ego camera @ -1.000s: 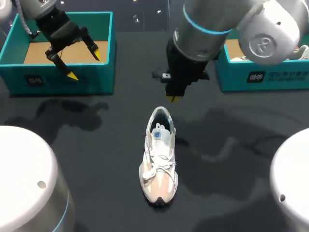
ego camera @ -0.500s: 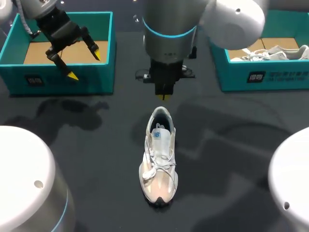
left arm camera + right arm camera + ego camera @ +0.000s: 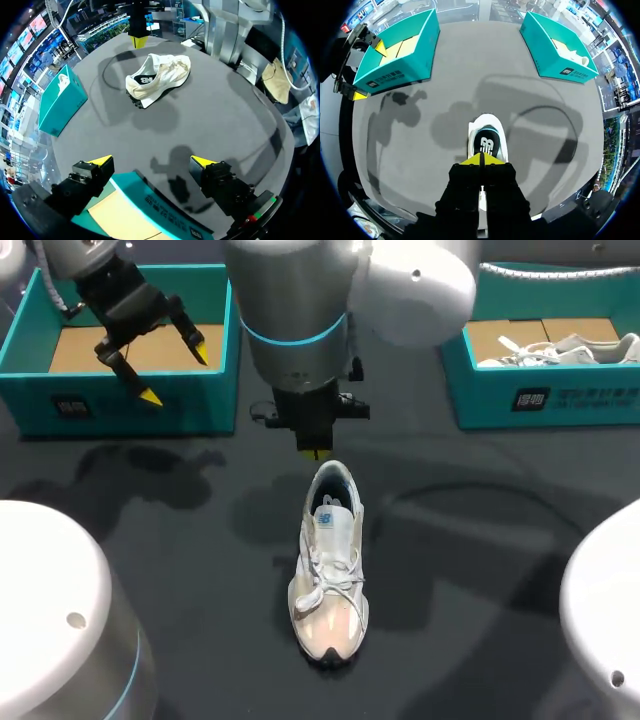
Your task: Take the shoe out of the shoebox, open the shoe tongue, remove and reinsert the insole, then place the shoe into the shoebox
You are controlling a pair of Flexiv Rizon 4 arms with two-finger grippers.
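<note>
White mesh shoe (image 3: 328, 560), cream toe, stands laced on the matte dark tabletop (image 3: 480, 540); right pincer (image 3: 315, 450), tips together, at its 12 o'clock; left pincer (image 3: 175, 373) spread apart.

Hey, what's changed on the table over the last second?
The right arm swung toward the left, carrying the right gripper, fingers together, from beyond and right of the shoe's heel to just beyond it. Nothing was taken hold of or let go. The shoe lies where it was, and the left gripper hangs open over the left shoebox as before.
</note>
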